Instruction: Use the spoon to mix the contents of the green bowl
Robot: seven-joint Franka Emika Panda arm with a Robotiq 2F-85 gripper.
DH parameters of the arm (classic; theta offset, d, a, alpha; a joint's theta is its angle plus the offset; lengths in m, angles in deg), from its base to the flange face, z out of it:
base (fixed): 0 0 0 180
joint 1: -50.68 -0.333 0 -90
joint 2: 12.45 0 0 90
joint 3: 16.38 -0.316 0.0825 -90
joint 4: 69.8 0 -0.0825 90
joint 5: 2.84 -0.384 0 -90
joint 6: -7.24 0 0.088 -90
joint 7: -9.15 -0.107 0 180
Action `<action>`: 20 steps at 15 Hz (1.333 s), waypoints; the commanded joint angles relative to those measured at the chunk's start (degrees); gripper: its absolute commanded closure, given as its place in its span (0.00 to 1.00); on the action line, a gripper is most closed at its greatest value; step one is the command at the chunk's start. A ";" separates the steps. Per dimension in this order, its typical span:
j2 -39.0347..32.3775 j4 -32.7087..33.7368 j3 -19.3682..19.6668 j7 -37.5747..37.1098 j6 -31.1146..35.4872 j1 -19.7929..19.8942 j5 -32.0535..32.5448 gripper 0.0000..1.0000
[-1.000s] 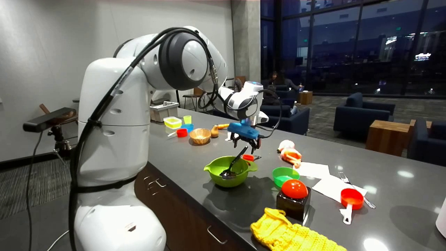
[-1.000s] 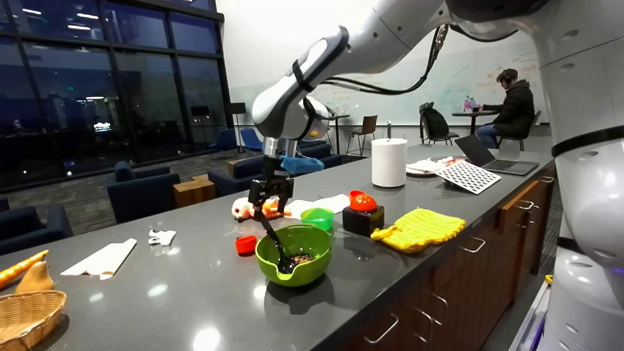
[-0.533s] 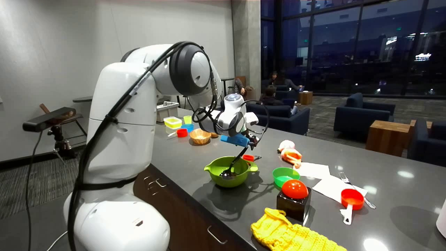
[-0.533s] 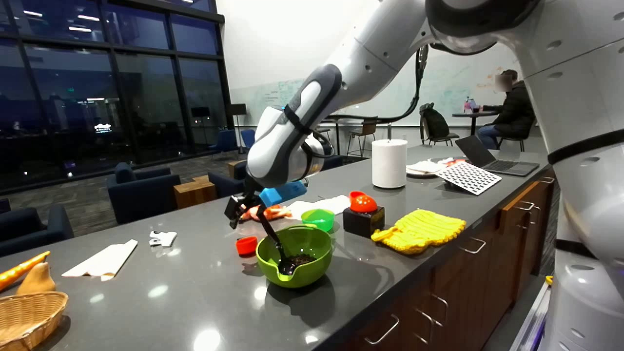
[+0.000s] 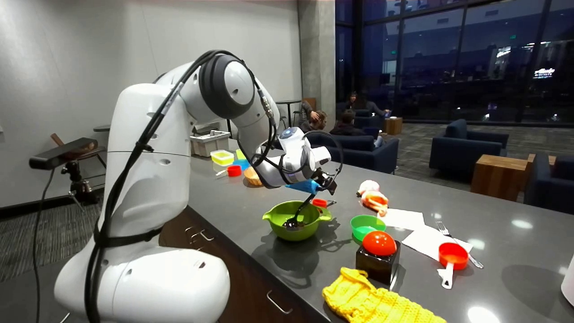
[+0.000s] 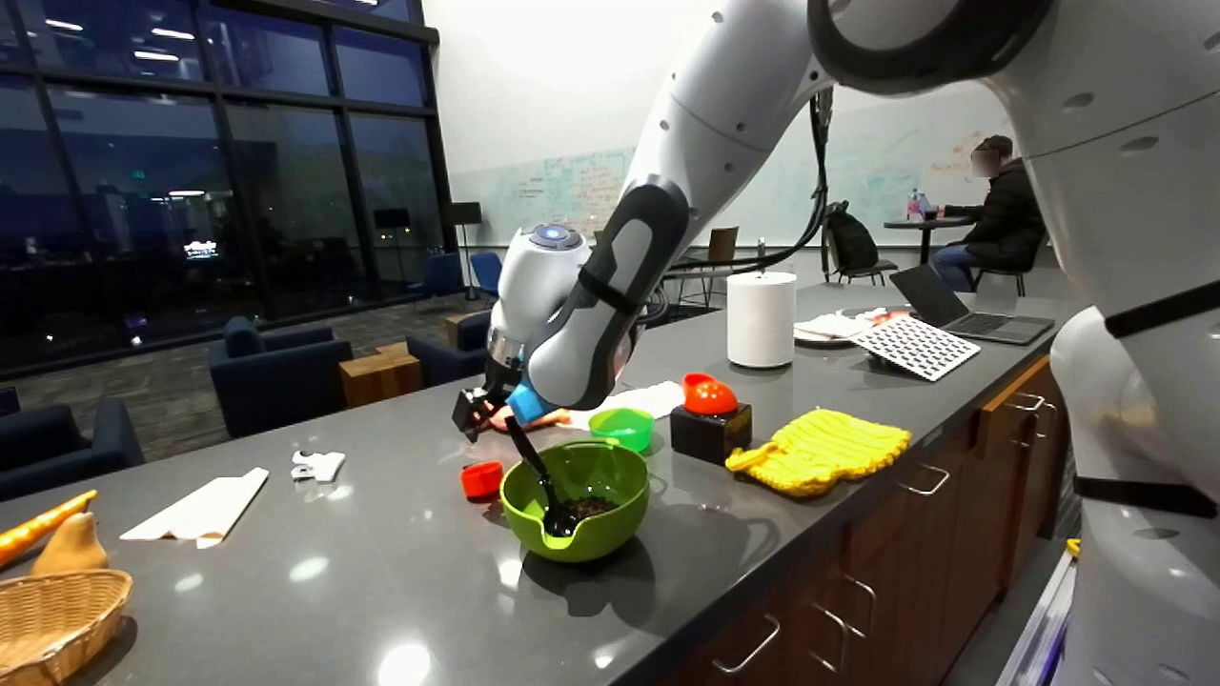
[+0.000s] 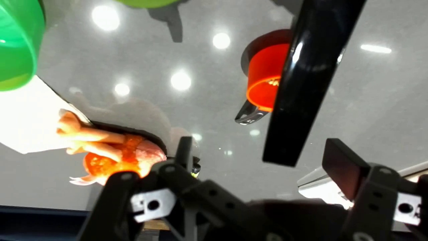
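The green bowl [image 5: 293,234] stands on the counter, also in an exterior view [image 6: 602,534]; its rim shows at the top of the wrist view [image 7: 147,2]. It holds dark and brownish bits [image 6: 589,506]. The black spoon [image 6: 531,452] leans in it, head in the contents, handle sloping up over the rim; it also shows in an exterior view [image 5: 306,205]. My gripper [image 5: 329,183] is tilted by the handle's upper end, also in an exterior view [image 6: 469,415]. In the wrist view my gripper [image 7: 262,157] is open, with the spoon handle [image 7: 307,80] ending between and just ahead of its fingers, apparently untouched.
A small red cup [image 6: 481,480] stands close beside the bowl, below the gripper. A green cup [image 5: 367,228], a dark block with a red dome [image 5: 379,264], a yellow knit cloth [image 5: 376,298] and a doll [image 5: 373,197] lie nearby. The counter's edge runs near the bowl.
My gripper pointed down above the handle one second ago. It has moved lower and tilted, its fingers swinging away from the arm's base. The spoon and the bowl have not moved.
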 commanded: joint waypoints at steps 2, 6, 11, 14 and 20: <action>1.12 -1.65 2.21 -7.38 -3.03 -5.68 -0.90 0.00; 1.00 -3.39 1.09 -12.22 -3.41 -8.53 -2.28 0.00; 1.65 -4.22 2.13 -16.83 -6.69 -11.83 -1.27 0.00; 2.14 -3.51 0.00 -16.66 -9.01 -9.81 0.38 0.00; 3.50 -2.01 -7.37 -10.96 -14.94 -2.80 -0.40 0.00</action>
